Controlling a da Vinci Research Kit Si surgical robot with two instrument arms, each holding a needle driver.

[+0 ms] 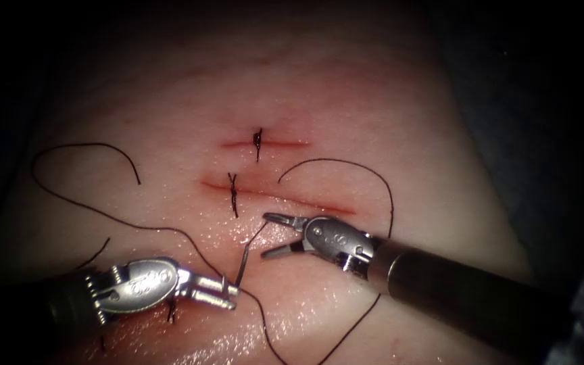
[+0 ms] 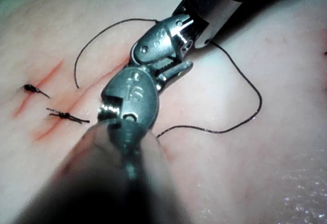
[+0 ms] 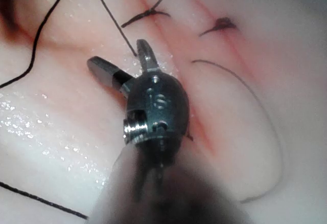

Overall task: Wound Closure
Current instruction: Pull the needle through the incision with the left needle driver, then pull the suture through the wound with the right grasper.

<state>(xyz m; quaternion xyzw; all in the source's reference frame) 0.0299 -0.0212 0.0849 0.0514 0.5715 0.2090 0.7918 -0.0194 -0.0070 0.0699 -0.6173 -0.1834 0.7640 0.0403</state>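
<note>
On the tissue (image 1: 170,108) lie two short red cuts; the nearer cut (image 1: 305,201) runs rightward past a knotted stitch (image 1: 232,193). My left tool (image 1: 230,295) sits below the cut, jaws shut on the lower end of the needle (image 1: 242,267). The needle rises free of the tissue, its thin upper end pointing at my right tool (image 1: 265,236). That tool's jaws stand open and hold nothing, as the right wrist view (image 3: 118,56) confirms. Dark thread (image 1: 386,196) loops right of the cut and trails under the shaft. In the left wrist view, my left tool (image 2: 176,70) meets the right tool's head (image 2: 163,40).
The farther cut (image 1: 285,143) carries its own knotted stitch (image 1: 258,140). A long slack loop of thread (image 1: 82,145) lies on the left of the tissue. Another dark stitch end (image 1: 170,311) shows under the left tool. The tissue near the tools is wet and shiny.
</note>
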